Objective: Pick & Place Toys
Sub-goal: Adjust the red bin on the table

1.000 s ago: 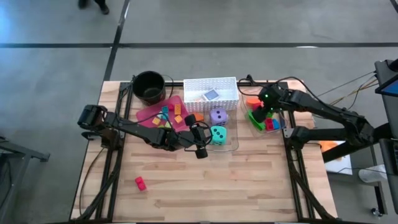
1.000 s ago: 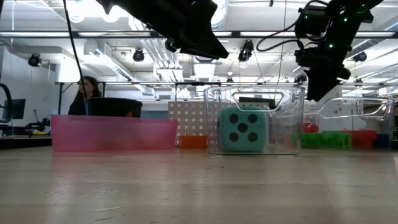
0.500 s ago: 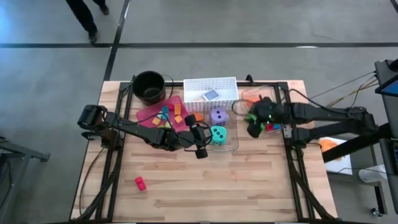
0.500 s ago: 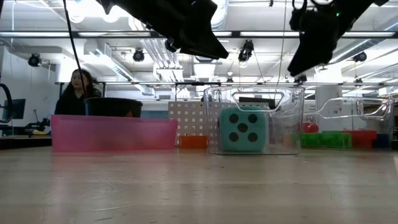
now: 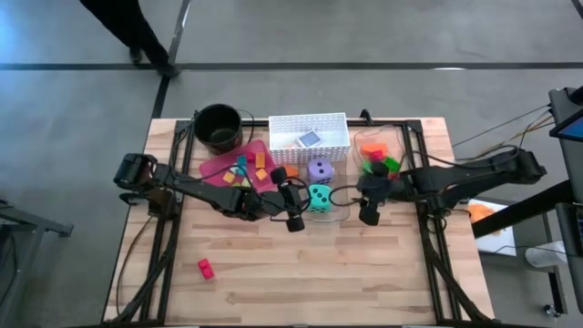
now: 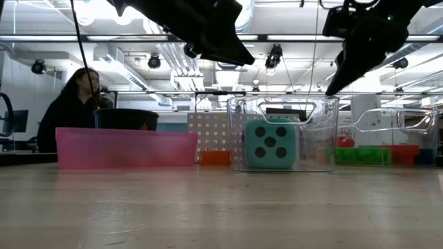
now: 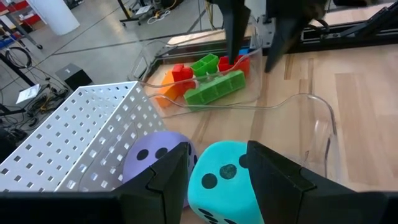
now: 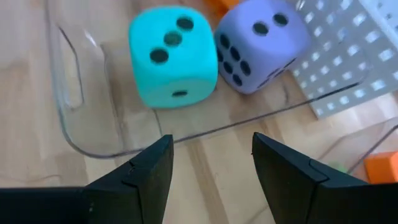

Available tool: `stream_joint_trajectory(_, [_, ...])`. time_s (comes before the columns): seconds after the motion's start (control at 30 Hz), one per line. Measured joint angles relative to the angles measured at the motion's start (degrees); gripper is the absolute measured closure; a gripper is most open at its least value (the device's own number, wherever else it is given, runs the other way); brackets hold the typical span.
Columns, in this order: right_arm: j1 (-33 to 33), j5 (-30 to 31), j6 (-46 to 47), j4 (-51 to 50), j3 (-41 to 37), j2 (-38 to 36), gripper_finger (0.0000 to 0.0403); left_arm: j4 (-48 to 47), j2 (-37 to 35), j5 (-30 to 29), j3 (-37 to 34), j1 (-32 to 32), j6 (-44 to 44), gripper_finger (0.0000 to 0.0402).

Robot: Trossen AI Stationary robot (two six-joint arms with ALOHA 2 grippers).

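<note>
Grippers are both hanging above the table, operator, jaws parted and gripping nothing. Your left gripper (image 5: 297, 211) is hovering just left of the clear tray (image 5: 344, 215), where the teal die (image 5: 319, 197) and purple die (image 5: 320, 170) are sitting side by side. Your right gripper (image 5: 368, 211) is hanging just right of that tray, near the clear bin (image 5: 397, 146) of bricks (image 5: 381, 163). Down near the front left, one red brick (image 5: 206, 268) is lying alone.

In the high view, two dice (image 5: 319, 185) sit in a clear bin (image 5: 342, 211) mid-frame, basket (image 5: 308, 134) above, tray (image 5: 219, 166) left, pot (image 5: 219, 127) upper left.
</note>
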Motion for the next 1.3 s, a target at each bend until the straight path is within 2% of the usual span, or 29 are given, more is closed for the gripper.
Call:
stream_joint_trajectory(0.23, [0.0, 0.0, -0.4, 0.6, 0.4, 3.7, 0.0184, -0.1, 0.0, 0.0, 0.0, 0.2, 0.0, 0.0238])
stream_joint_trajectory(0.6, [0.0, 0.1, -0.7, 1.7, 1.4, 2.4, 0.0184, -1.1, 0.0, 0.0, 0.0, 0.7, -1.2, 0.0238])
stream_joint_trajectory(0.77, [0.0, 0.1, -0.6, 1.7, 1.4, 2.8, 0.0184, -5.6, 0.0, 0.0, 0.0, 1.0, -2.7, 0.0238])
stream_joint_trajectory(0.9, [0.0, 0.1, -0.6, 1.8, 1.3, 2.9, 0.0184, -15.1, 0.0, 0.0, 0.0, 1.1, -3.6, 0.0238])
stream_joint_trajectory(1.1, [0.0, 0.1, -0.6, 1.8, 1.3, 3.2, 0.0184, -30.1, 0.0, 0.0, -0.7, 1.1, -17.9, 0.0238])
stream_joint_trajectory(1.2, [0.0, 0.1, -0.6, 2.2, 1.3, 3.5, 0.0184, -31.4, 0.0, -0.9, -3.0, 1.1, -24.0, 0.0238])
stream_joint_trajectory(1.3, [0.0, 0.0, -0.5, 2.3, 1.3, 3.6, 0.0184, -31.2, 0.0, -1.1, -5.4, 1.1, -26.4, 0.0238])
